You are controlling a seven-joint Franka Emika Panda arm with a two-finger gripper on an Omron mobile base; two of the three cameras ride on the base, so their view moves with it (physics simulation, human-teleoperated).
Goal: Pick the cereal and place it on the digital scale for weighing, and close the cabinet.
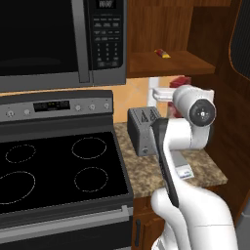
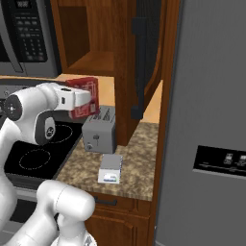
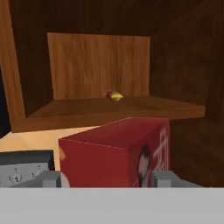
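Note:
The cereal (image 2: 85, 93), a red box with a white panel, hangs in the air in front of the toaster, higher than it and below the cabinet shelf. My gripper (image 2: 82, 99) is shut on it. In the hand view the cereal (image 3: 113, 157) sits between my fingertips (image 3: 49, 179), one at each lower side. The digital scale (image 2: 111, 169), a thin white slab with blue edges, lies on the granite counter in front of the toaster; my arm partly hides the digital scale (image 1: 184, 168) in the left base view. The cabinet's door (image 2: 144, 53) stands open, and its shelf (image 1: 168, 63) is exposed.
A grey toaster (image 2: 99, 129) stands on the counter (image 2: 139, 163) behind and below the held box. A tiny yellow-and-red item (image 1: 162, 53) lies on the cabinet shelf. The stove (image 1: 58, 166) and microwave (image 1: 58, 39) are to the left, and a grey fridge (image 2: 211, 120) to the right.

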